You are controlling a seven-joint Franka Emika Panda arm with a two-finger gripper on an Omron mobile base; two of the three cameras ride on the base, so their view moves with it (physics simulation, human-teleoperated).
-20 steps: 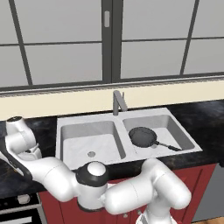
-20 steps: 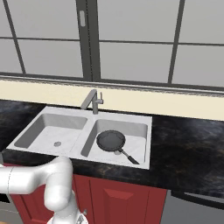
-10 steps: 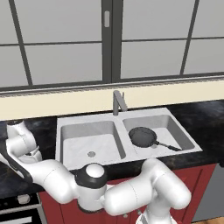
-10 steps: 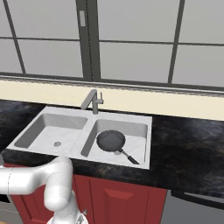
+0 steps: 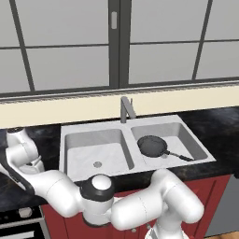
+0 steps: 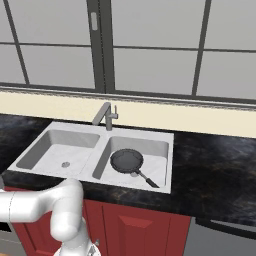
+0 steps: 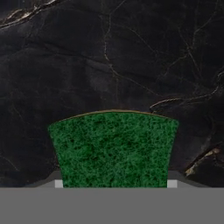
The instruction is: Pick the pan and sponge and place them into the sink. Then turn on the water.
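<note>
The gripper (image 7: 113, 184) straddled the green-topped sponge (image 7: 113, 148) on the black counter (image 7: 109, 57); whether it had clamped, I could not tell. Farther off, the pan (image 5: 152, 146) already lay in the sink (image 5: 192, 140); sponge and water remained

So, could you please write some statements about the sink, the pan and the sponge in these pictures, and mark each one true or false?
1. The pan lies in the right basin of the sink. True.
2. Water runs from the faucet. False: no stream is visible at the spout.
3. The sponge shows its green side in the hand view, between the fingertips of the pincer. True.
4. The sponge is already in the left basin. False: it lies on the black marbled counter; the left basin holds only its drain.
5. The pan's handle points toward the faucet. False: it points away, toward the sink's front right corner.
</note>
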